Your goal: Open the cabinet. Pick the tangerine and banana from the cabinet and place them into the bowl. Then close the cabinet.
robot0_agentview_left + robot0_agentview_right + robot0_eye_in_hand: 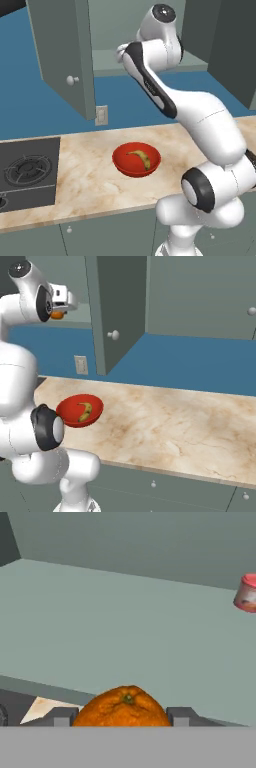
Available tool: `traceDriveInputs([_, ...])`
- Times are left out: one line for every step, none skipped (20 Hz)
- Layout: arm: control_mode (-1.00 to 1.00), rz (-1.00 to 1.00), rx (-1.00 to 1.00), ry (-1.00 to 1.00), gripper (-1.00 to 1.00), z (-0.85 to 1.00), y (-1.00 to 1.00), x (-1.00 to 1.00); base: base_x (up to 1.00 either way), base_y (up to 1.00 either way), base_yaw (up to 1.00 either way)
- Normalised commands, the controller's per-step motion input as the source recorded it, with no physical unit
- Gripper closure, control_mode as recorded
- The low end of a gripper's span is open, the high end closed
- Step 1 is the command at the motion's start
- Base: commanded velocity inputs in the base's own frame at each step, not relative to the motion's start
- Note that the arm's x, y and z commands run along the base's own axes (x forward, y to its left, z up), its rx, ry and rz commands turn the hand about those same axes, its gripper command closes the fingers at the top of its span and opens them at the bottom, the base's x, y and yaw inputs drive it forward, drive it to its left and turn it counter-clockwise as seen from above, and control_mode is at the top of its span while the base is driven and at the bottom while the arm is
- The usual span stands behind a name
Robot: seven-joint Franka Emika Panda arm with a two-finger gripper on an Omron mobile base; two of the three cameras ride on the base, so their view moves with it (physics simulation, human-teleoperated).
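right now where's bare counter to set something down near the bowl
Bare marble stretches right of the bowl toward the far counter end, and between bowl and stove. The bowl itself holds the banana.

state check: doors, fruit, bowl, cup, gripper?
cabinet: left door swung open, shelf exposed.
tangerine: between the fingertips, at the cabinet shelf's front edge.
gripper: shut on the tangerine.
banana: lying in the bowl.
bowl: upright on the marble counter, holding the banana.
red-and-white cup: upright on the cabinet shelf, apart from the tangerine.
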Motion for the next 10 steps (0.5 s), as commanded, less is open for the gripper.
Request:
traceDriveInputs([-1.0,0.0,0.0,0.16,1.0,-0.39,-0.21,-1.0,0.0,0.0,0.0])
traceDriveInputs([-1.0,0.0,0.0,0.13,1.0,-0.54,-0.17,-1.0,0.0,0.0,0.0])
traceDriveInputs([-1.0,0.0,0.0,0.12,1.0,-0.69,-0.13,-1.0,0.0,0.0,0.0])
traceDriveInputs([-1.0,0.0,0.0,0.15,1.0,-0.74,-0.11,-1.0,0.0,0.0,0.0])
traceDriveInputs([-1.0,0.0,0.0,0.19,1.0,-0.69,-0.05,-1.0,0.0,0.0,0.0])
traceDriveInputs([-1.0,0.0,0.0,0.21,1.0,-0.63,-0.01,-1.0,0.0,0.0,0.0])
traceDriveInputs([-1.0,0.0,0.0,0.24,1.0,-0.6,0.0,-1.0,0.0,0.0,0.0])
traceDriveInputs([-1.0,0.0,0.0,0.24,1.0,-0.62,0.0,-0.79,0.0,0.0,0.0])
traceDriveInputs([-1.0,0.0,0.0,0.21,1.0,-0.7,0.0,-0.69,0.0,0.0,0.0])
traceDriveInputs([-1.0,0.0,0.0,0.19,1.0,-0.74,0.0,-0.63,0.0,0.0,0.0])
